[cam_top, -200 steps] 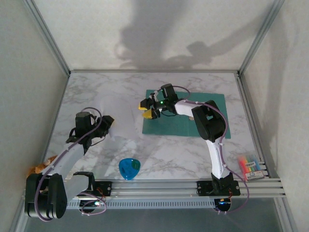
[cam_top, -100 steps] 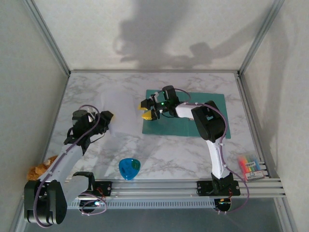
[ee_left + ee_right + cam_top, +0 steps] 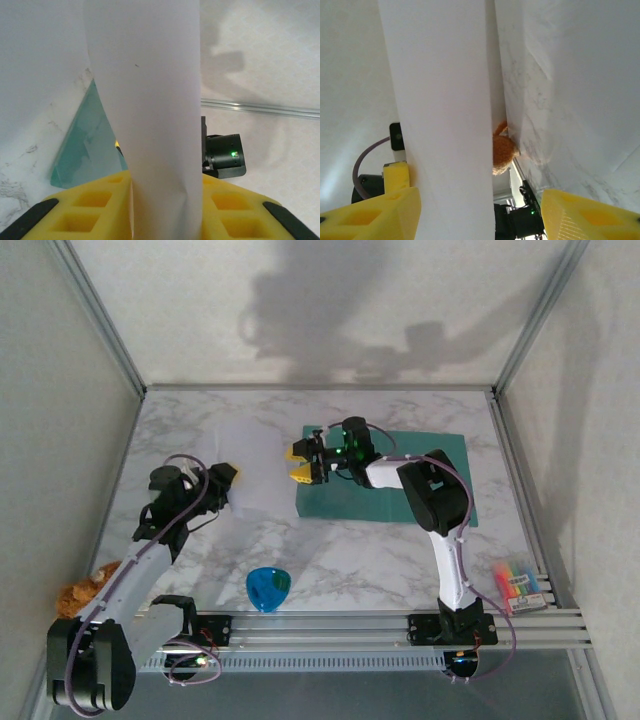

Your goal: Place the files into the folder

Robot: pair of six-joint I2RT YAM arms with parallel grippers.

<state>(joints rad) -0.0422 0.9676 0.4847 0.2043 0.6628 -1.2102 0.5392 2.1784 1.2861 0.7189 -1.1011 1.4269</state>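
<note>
Where pinched, the files (image 3: 150, 90) look plain.

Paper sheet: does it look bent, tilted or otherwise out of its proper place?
Yes. The paper sheet is lifted off the table and curled into a bow, pinched in the left pincer. It seems to run on through the open right pincer, touching one side. The green folder lies flat nearby.

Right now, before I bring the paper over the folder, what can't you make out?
Left wrist: the files, pinched in the left gripper, hide most of the folder.
Right wrist: the files cover the middle; whether the right gripper touches them is unclear.
Top external: white paper on the pale table, edges lost; sheet count unknown.
</note>
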